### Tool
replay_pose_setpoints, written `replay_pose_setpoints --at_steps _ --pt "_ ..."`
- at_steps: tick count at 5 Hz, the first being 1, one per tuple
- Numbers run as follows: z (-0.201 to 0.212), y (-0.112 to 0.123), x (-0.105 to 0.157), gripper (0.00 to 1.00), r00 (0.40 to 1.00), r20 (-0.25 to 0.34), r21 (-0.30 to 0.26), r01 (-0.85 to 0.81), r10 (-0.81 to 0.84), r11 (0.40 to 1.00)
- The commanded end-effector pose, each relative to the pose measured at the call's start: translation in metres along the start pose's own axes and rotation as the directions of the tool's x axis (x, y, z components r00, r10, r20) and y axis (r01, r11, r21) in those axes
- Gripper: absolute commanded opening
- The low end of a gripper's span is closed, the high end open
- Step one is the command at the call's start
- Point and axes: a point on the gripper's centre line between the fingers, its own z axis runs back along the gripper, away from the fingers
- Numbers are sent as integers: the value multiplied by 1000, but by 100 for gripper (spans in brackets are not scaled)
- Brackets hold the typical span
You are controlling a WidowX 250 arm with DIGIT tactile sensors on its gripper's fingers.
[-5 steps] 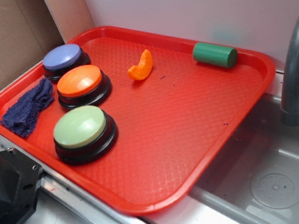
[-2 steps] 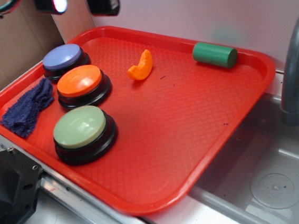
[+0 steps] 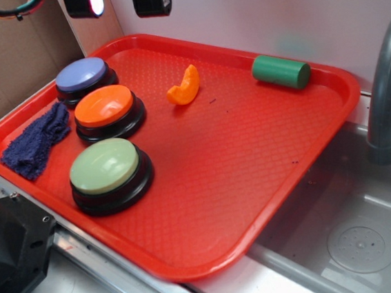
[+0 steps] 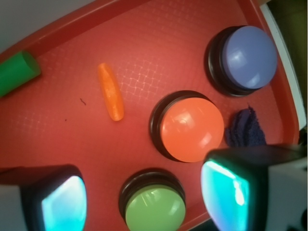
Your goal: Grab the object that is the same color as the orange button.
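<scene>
The small orange crescent piece (image 3: pixel 185 87) lies on the red tray (image 3: pixel 253 168) towards the back, right of the buttons; it also shows in the wrist view (image 4: pixel 110 91). The orange button (image 3: pixel 106 109) stands between the purple button (image 3: pixel 83 77) and the light-green button (image 3: pixel 108 170); in the wrist view it (image 4: pixel 190 127) is near the middle. My gripper (image 3: pixel 118 0) hangs high above the tray's back left corner, open and empty, with nothing between its fingers (image 4: pixel 226 190).
A green cylinder (image 3: pixel 282 71) lies at the tray's back right. A dark blue cloth (image 3: pixel 34 141) lies at the left edge. A cardboard wall stands at the back left. A sink (image 3: pixel 350 242) with a grey faucet (image 3: pixel 384 93) is to the right.
My gripper has come into the exterior view at the top left and moved slightly right and down. Nothing on the tray has moved.
</scene>
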Motion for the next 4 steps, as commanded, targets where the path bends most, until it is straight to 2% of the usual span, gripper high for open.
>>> replay_pose_setpoints --at_steps 1,2,3,4 --pt "-32 -12 30 100 985 136 -71 116 -105 991" --pt "-71 -27 36 100 977 127 -95 183 -170 979" --pt "-97 -36 39 100 975 105 -60 202 -195 978" --pt "-108 -35 40 100 974 104 -57 210 -204 976"
